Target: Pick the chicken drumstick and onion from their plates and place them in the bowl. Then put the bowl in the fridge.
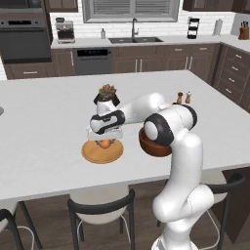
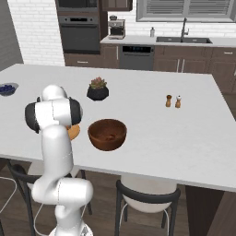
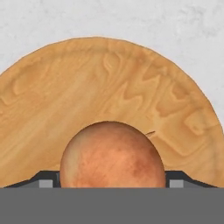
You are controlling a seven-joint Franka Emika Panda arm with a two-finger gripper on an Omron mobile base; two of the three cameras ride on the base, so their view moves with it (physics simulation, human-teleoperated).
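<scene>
Straddling the onion (image 3: 112, 154) on the wooden plate (image 3: 100, 83), your gripper (image 1: 105, 142) has a fingertip (image 3: 43, 180) either side; grip or gap, you can't tell. Bowl (image 2: 107, 133) nearby.

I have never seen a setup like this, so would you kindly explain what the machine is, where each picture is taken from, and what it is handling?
It is a white robot arm on a driving base, in a rendered kitchen. Two pictures come from cameras on the base, behind the arm to its left and right; the third looks along the gripper.

On the white counter lie a wooden plate with the onion on it, a dark wooden bowl, a potted succulent, two small shakers and a dish of blueberries.

The gripper is down over the onion, one finger on each side. Nothing looks lifted yet.
</scene>
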